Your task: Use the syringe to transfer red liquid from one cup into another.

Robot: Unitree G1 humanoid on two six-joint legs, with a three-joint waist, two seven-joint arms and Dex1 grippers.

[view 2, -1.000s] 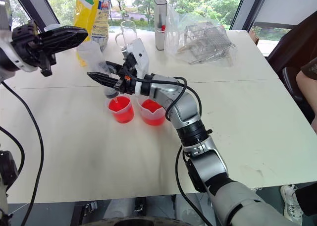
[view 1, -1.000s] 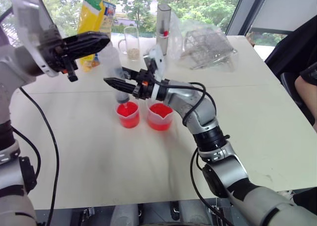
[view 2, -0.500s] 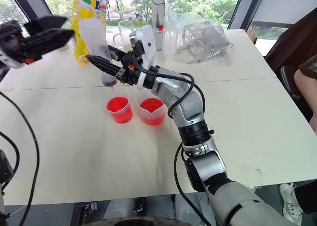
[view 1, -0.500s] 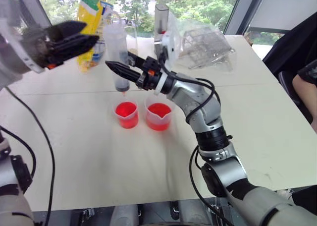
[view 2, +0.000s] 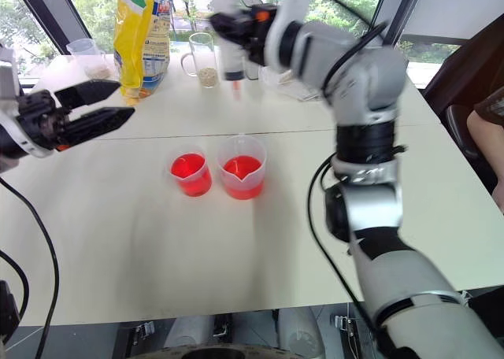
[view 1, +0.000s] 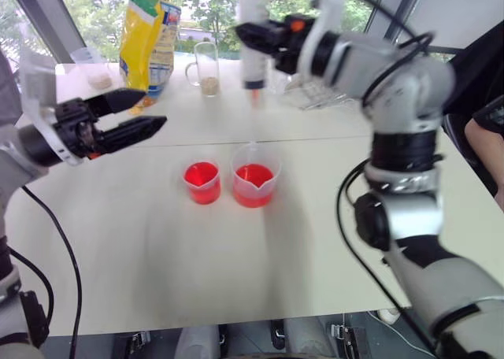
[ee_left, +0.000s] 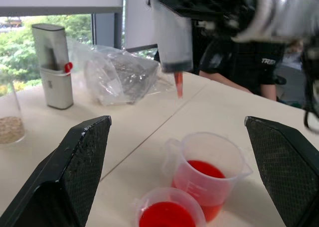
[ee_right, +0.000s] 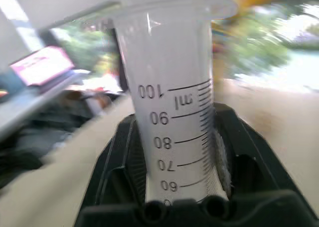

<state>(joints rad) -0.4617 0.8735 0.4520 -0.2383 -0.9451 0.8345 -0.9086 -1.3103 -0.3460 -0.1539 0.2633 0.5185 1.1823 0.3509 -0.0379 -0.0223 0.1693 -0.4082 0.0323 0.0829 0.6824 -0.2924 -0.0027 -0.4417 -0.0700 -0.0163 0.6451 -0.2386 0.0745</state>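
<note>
The syringe [view 1: 253, 36] hangs upright, clamped by its barrel between the fingers of the right gripper [view 1: 256, 33], with its orange-red tip [ee_left: 178, 83] pointing down. It is held high above the table [view 1: 315, 217], over the far side of the spouted beaker [view 1: 254, 175] and well clear of its rim. The barrel looks clear in the right wrist view, so it appears empty, though the lower part is hidden.

The smaller cup [view 1: 202, 182] stands just beside the beaker, on the side toward the left gripper [view 1: 138, 115]. Both vessels hold red liquid [view 1: 253, 176]. As a judgement, at least one transfer seems done, since the smaller cup is already well filled. What remains is either another draw from the beaker or setting the syringe aside; the pictures do not settle which.

The left gripper hovers with its fingers [ee_left: 84, 157] spread wide apart and nothing between them. It sits off to the side of the two cups, lower than the right gripper.

Compared with a second ago, the syringe has been lifted. Then its tip was low over the smaller cup, with the left gripper closed near its top. Now the left gripper has let go and dropped away, and the right gripper carries the syringe alone, higher and farther toward the beaker's side.
</note>
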